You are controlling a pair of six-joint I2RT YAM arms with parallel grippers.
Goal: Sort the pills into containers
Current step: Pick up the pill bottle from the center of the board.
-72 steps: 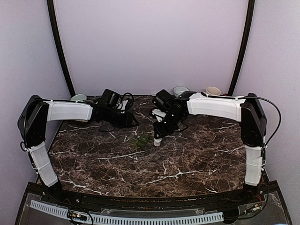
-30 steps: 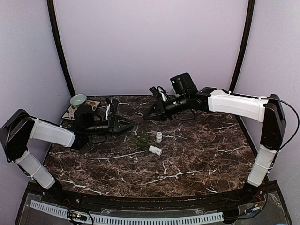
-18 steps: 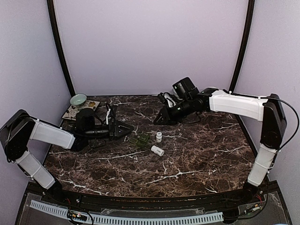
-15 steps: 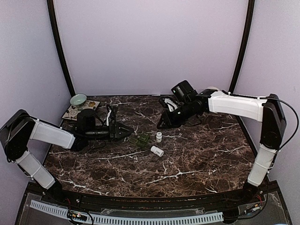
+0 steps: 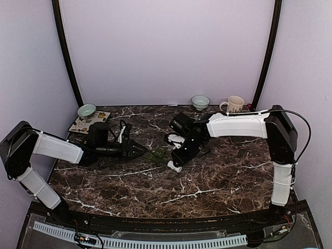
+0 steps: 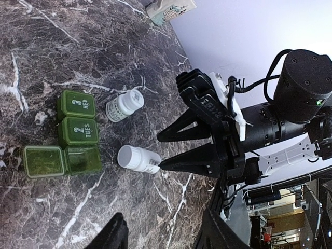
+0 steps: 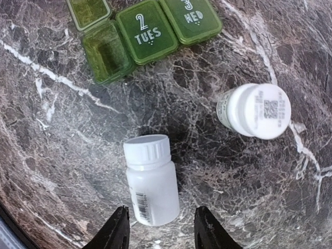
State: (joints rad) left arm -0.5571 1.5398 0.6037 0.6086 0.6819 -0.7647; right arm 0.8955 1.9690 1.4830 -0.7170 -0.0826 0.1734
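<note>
Low at left, our left pincer (image 6: pixel 162 228) is half spread and empty above the surface (image 5: pixel 207 181). Just right lies the green organizer (image 7: pixel 140 31), one lid open. Near it one bottle (image 7: pixel 151 181) lies flat and another (image 7: pixel 258 110) stands. Our right pincer (image 7: pixel 162 220) straddles the lying bottle's base, jaws wide.

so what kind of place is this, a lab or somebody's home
Probably a robot test booth: plain lilac walls enclose a marble-patterned table, the left arm and right arm are bolted at its near edge, and a pill organiser and pill bottles are laid out.
</note>
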